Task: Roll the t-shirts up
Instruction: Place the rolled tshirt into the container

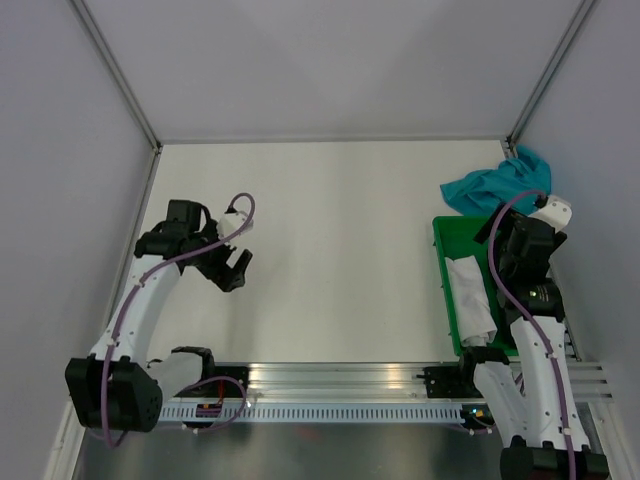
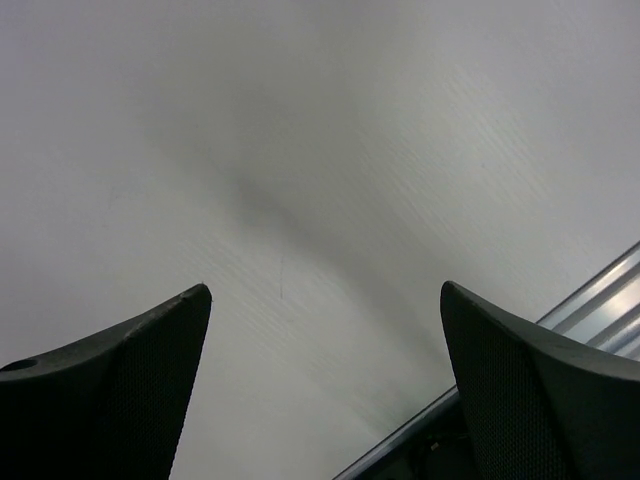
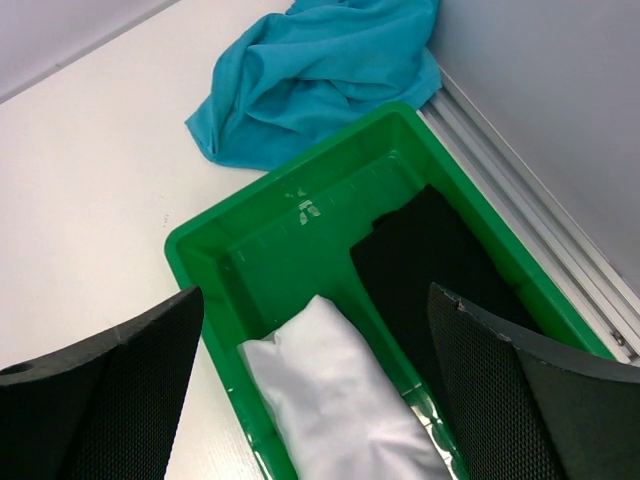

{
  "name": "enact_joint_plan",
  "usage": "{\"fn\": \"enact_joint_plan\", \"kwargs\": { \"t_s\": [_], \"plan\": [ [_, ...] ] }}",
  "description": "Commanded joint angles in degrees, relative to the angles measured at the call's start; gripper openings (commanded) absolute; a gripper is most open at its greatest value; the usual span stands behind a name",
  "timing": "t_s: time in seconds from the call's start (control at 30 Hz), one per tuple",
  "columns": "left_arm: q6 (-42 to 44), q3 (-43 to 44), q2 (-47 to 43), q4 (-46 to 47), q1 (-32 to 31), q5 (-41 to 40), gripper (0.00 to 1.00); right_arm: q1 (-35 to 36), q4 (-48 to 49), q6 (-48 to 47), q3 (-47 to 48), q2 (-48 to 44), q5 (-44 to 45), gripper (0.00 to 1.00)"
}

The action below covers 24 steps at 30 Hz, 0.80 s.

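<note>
A white t-shirt (image 3: 340, 410), rolled into a bundle, lies in the left part of the green bin (image 3: 215, 250). The teal-blue t-shirt (image 3: 310, 70) sits crumpled on the table beyond the bin, in the far right corner against the wall. My right gripper (image 3: 316, 290) hangs open above the bin, over the white roll, and holds nothing. Over bare table on the left side, my left gripper (image 1: 235, 272) is also open, with nothing between its fingers (image 2: 130, 370).
A black cloth (image 3: 430, 250) fills the right part of the bin. An aluminium rail (image 1: 330, 378) runs along the near table edge, and it also shows in the left wrist view. Grey walls close in the left, back and right sides.
</note>
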Motion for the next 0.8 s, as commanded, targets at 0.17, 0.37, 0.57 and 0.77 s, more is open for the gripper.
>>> {"fn": "enact_joint_plan", "kwargs": {
  "t_s": [0.17,0.37,0.57,0.77],
  "plan": [
    [-14.56,-11.17,-15.16,9.69,0.28,-20.22,1.0,-0.02,-3.5,1.12,-3.36,-5.79,9.54,0.98],
    [-13.25,-17.15,-22.11,9.96,0.28,-18.99,1.0,-0.02,-4.47,3.31,-5.56,-10.71,12.1,0.98],
    [-12.46,-19.62,-27.92,10.4,0.28,-19.44,1.0,0.51,-5.88,5.34,-6.26,-14.22,14.12,0.98],
    [-11.58,-20.24,-28.28,10.4,0.28,-18.39,1.0,1.56,-6.67,6.92,-6.61,-16.16,16.66,0.98]
  ]
}}
